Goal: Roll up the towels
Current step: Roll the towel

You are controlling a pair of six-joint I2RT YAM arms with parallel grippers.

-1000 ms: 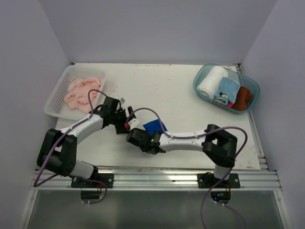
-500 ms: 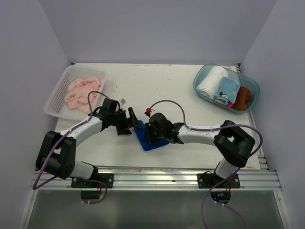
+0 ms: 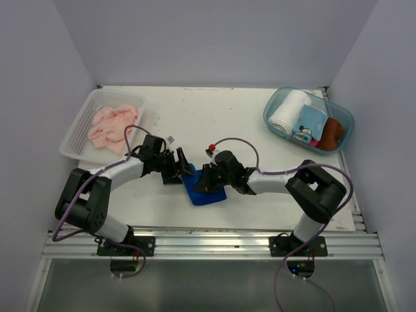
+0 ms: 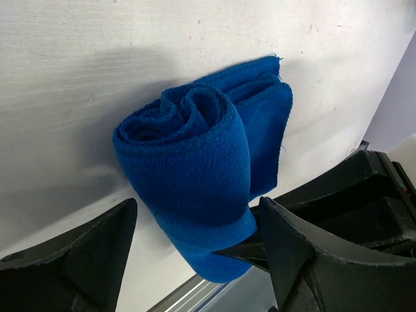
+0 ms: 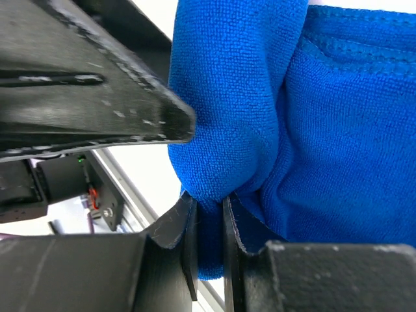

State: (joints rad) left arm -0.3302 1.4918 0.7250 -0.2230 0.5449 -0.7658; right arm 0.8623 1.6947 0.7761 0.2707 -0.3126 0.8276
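Observation:
The royal blue towel [image 3: 201, 194] lies partly rolled on the white table between my two grippers. In the left wrist view its rolled end [image 4: 195, 162] shows a spiral, and my left gripper [image 4: 195, 253] stands open, one finger on each side of that end without pinching it. In the top view the left gripper [image 3: 184, 170] is at the towel's left edge. My right gripper [image 5: 209, 240] is shut on a fold of the blue towel [image 5: 312, 130] and reaches in from the right [image 3: 204, 181]. The pale pink towel [image 3: 112, 125] lies crumpled in the white basket.
The white mesh basket [image 3: 77, 133] sits at the back left. A teal tub [image 3: 275, 104] at the back right holds a rolled white towel [image 3: 288, 112], a light blue printed cloth [image 3: 311, 123] and a brown item [image 3: 332, 133]. An aluminium rail [image 3: 214, 242] runs along the near edge.
My right gripper turned in place on the blue towel, which now lies more exposed. My left gripper stayed at the towel's end.

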